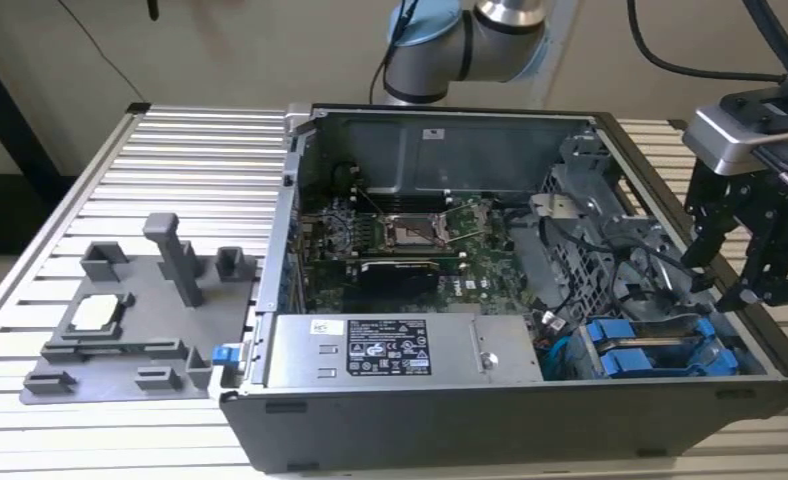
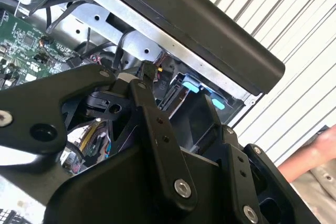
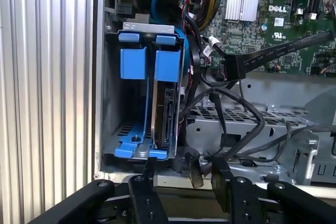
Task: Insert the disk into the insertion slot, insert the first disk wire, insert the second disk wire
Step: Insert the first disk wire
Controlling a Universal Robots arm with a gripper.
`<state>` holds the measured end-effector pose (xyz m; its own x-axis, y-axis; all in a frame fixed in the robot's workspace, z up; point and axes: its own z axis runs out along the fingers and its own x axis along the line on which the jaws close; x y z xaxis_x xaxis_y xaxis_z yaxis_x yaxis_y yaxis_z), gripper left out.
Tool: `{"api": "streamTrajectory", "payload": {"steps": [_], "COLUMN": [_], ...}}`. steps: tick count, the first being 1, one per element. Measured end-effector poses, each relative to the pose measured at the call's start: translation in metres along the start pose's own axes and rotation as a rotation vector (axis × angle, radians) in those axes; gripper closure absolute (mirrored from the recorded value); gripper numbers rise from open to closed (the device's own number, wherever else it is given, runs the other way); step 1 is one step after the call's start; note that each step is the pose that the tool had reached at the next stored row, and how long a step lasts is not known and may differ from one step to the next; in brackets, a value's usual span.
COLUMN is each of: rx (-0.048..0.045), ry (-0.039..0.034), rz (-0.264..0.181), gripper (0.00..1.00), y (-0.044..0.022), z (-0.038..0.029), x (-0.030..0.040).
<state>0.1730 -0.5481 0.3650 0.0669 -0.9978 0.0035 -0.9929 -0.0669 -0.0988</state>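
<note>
The robot arm (image 1: 468, 40) is showing its grey and blue joints at the far side of the scene in the exterior view. Its grey wrist block (image 1: 730, 135) is sitting at the exterior view's right, with the black gripper (image 1: 724, 282) hanging below it and pointing downward. In both wrist views its two fingers (image 3: 143, 198) are standing apart, gripping nothing.

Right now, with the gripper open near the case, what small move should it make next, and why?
Probably ease toward the loose black plug. The disk already seems to sit in the slot, and the gripper hangs open and empty close to it.
</note>
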Motion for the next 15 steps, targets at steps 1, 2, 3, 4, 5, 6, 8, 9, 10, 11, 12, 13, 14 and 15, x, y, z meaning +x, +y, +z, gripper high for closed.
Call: {"api": "streamTrajectory", "payload": {"steps": [1,2,3,4,5,6,8,9,10,11,12,13,14,15], "rx": [0.0000,-0.0010,-0.0020,-0.0031,-0.0039,-0.0058,-0.0125,-0.0159,-0.0196,-0.0236,-0.0279,-0.0325,-0.0363,-0.0386], "ry": [0.0006,0.0022,0.0041,0.0054,0.0067,0.0084,0.0153,0.0198,0.0244,0.0287,0.0334,0.0385,0.0435,0.0470], "rz": [0.000,0.000,0.000,-0.001,-0.001,-0.001,-0.002,-0.002,-0.003,-0.003,-0.004,-0.004,-0.005,-0.005], "gripper": [0.46,0.48,0.55,0.61,0.61,0.61,0.67,0.67,0.67,0.67,0.67,0.67,0.67,0.67], "y": [-0.0001,-0.0001,-0.0002,-0.0002,-0.0002,-0.0003,-0.0005,-0.0005,-0.0006,-0.0007,-0.0008,-0.0009,-0.0010,-0.0010], "z": [0.0003,0.0003,0.0002,0.0002,0.0002,0.0002,0.0002,0.0002,0.0002,0.0003,0.0003,0.0003,0.0003,0.0003], "x": [-0.0001,-0.0002,-0.0003,-0.0003,-0.0004,-0.0005,-0.0005,-0.0006,-0.0007,-0.0008,-0.0008,-0.0009,-0.0010,-0.0010]}}
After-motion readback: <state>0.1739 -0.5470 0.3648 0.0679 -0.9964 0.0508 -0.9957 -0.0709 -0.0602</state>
